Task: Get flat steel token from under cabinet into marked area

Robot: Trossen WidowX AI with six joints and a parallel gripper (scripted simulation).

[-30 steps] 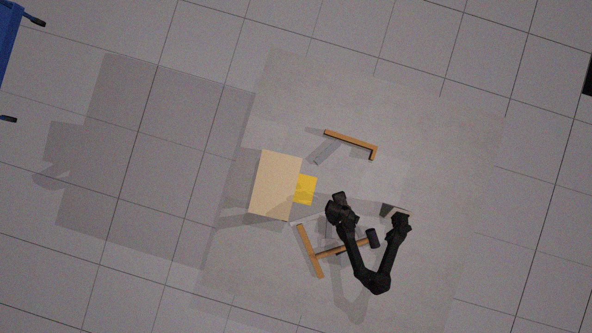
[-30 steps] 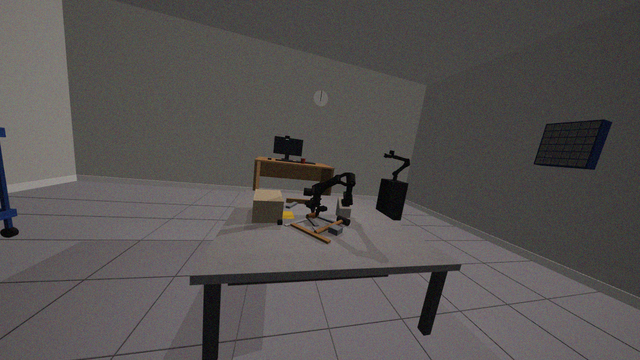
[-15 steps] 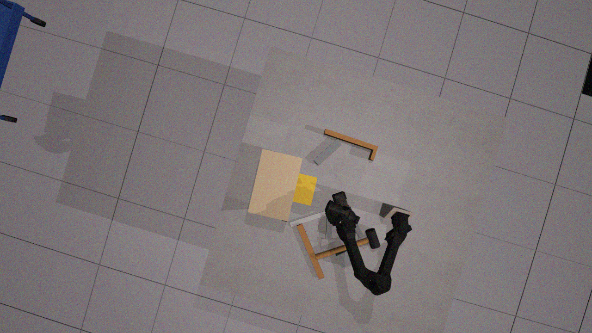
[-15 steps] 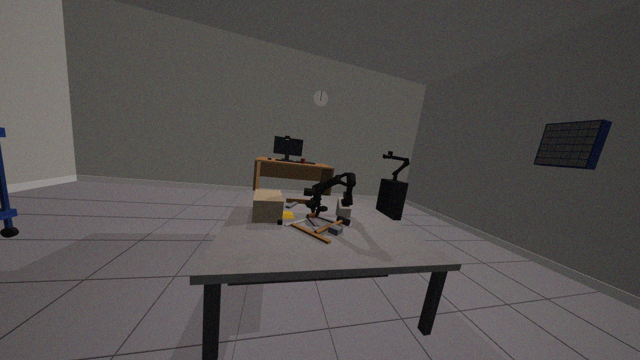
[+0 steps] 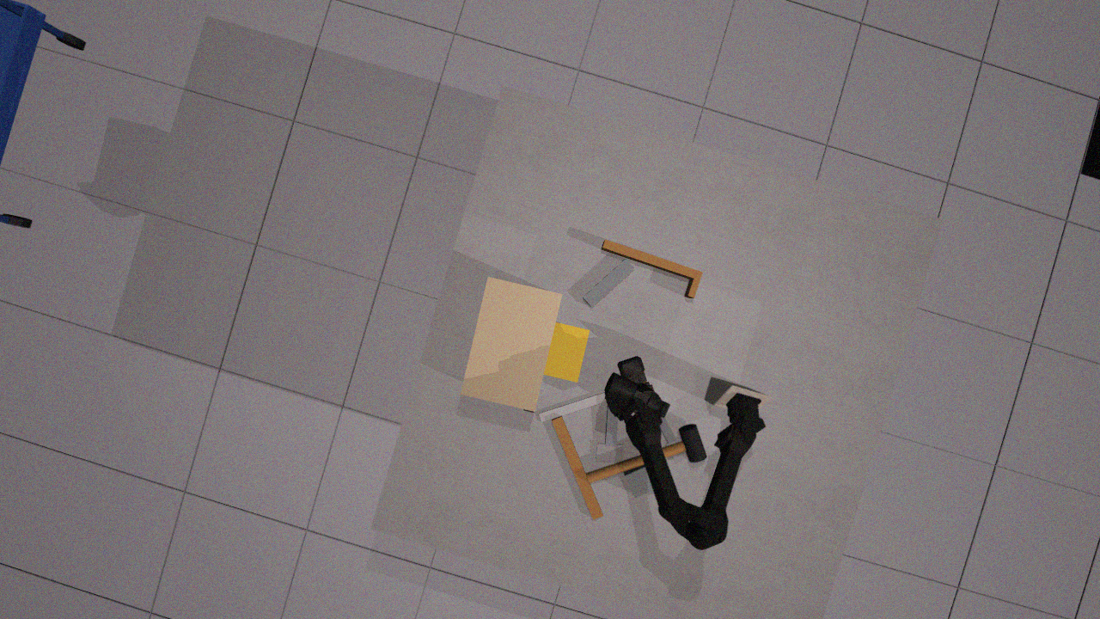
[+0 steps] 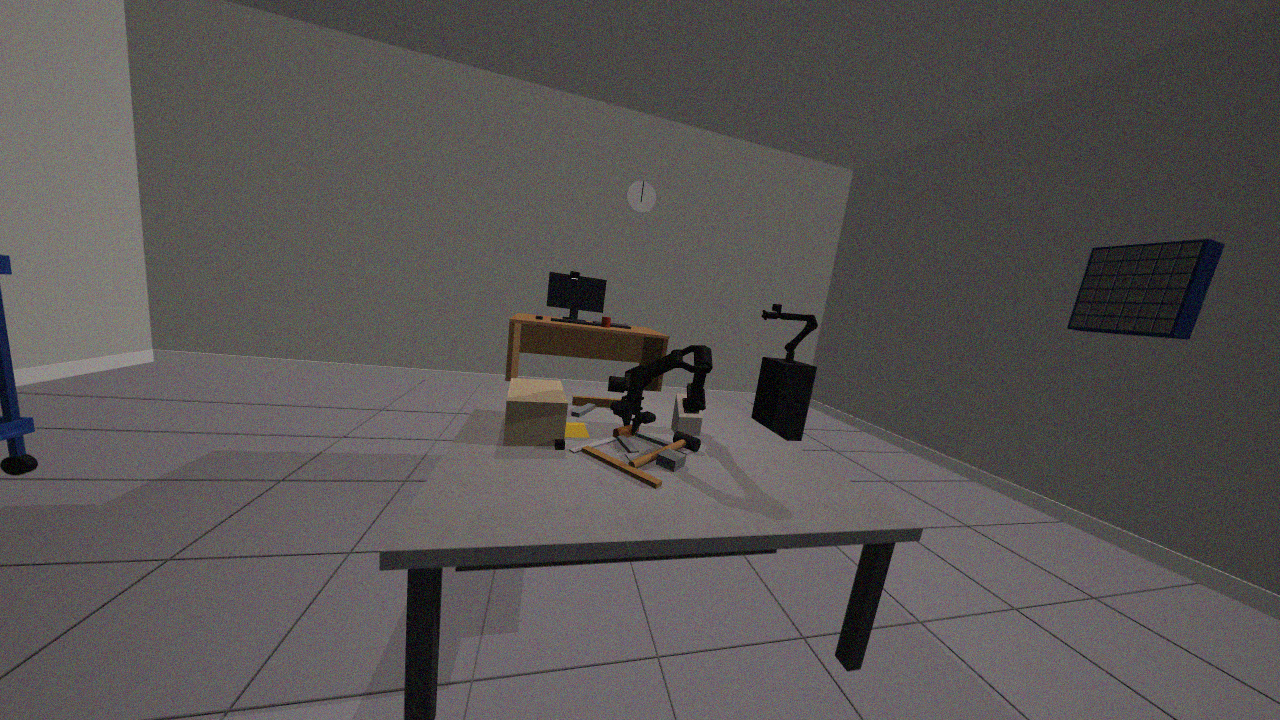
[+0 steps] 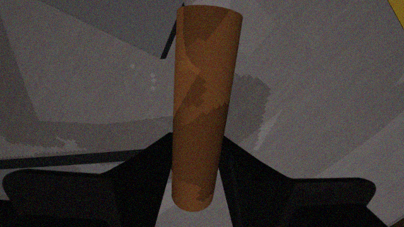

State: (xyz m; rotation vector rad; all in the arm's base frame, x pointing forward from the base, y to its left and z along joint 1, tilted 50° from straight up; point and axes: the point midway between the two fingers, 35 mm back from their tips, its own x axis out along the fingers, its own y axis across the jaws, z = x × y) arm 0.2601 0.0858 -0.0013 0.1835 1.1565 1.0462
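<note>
The beige cabinet [image 5: 516, 331] [image 6: 535, 413] stands left of the arm. The yellow marked area [image 5: 567, 353] [image 6: 577, 430] lies against its front, and its corner shows in the wrist view [image 7: 399, 11]. The token is not visible in any view. My gripper [image 6: 629, 428] [image 7: 196, 139] is shut on a round orange-brown wooden handle [image 6: 621, 432] [image 7: 203, 79], low over the table, right of the yellow area. The handle runs lengthwise between the fingers; the overhead view hides it under the wrist. Whether it is lifted off the table I cannot tell.
Near the arm lie a wooden bar [image 5: 577, 469] [image 6: 622, 467], a mallet with a black head [image 5: 692, 443] [image 6: 686, 441] and a pale strip [image 5: 572, 406] reaching the cabinet's corner. An L-shaped wooden piece [image 5: 650, 259] and a grey bar [image 5: 608, 282] lie beyond the yellow area.
</note>
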